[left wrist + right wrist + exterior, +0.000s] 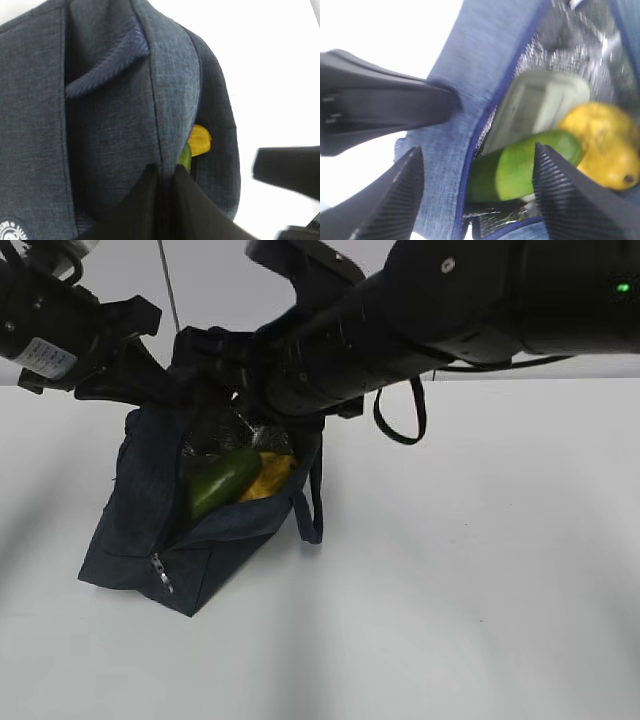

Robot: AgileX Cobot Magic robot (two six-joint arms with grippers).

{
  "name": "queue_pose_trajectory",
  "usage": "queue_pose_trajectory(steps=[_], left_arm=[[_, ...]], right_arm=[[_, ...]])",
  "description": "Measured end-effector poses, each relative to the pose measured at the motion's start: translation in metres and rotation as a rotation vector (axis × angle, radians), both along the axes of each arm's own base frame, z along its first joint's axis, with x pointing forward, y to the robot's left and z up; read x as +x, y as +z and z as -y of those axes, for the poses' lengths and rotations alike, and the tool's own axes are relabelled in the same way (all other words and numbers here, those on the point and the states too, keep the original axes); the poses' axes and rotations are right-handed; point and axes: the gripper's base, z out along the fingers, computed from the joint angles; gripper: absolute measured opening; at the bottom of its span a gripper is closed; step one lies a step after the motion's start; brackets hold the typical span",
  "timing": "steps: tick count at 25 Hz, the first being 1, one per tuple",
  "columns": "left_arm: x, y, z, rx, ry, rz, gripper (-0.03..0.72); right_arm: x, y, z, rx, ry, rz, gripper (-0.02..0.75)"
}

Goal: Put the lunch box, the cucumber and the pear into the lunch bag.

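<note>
Now, in the exterior view, you are looking at the lunch bag [150, 530] sitting on the white table [480, 580] with its mouth gaping open. The cucumber [222, 482] and the pear [266, 476] are lying side by side inside it, against the foil lining. Your left arm is reaching in from the upper left and your right arm is crossing over the bag's top from the right; neither pair of fingertips is showing clearly here.

From the left wrist view, your left gripper [165, 172] is pinching a fold of the bag's navy fabric, jaws closed tight on it. A sliver of pear and cucumber is peeking past the edge.

From the right wrist view, your right gripper [477, 170] is hovering over the bag's opening with its jaws spread wide, holding nothing. Below it the lunch box [540, 107] is lying deepest, the cucumber resting against it and the pear touching both.
</note>
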Motion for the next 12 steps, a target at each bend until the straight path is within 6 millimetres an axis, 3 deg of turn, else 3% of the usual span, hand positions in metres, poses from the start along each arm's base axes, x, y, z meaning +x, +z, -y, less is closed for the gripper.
queue_pose_trajectory(steps=[5, 8, 12], left_arm=[[0.0, -0.001, -0.002, 0.027, -0.004, 0.009, 0.0], [0.001, -0.001, -0.002, 0.037, -0.001, 0.019, 0.0], [0.004, 0.0, -0.003, 0.04, 0.018, 0.045, 0.0]], right_arm=[[-0.007, 0.014, 0.008, -0.093, 0.065, 0.097, 0.529], [-0.016, 0.024, 0.02, -0.269, 0.156, 0.171, 0.521], [-0.027, 0.025, 0.031, -0.42, 0.253, 0.147, 0.429]])
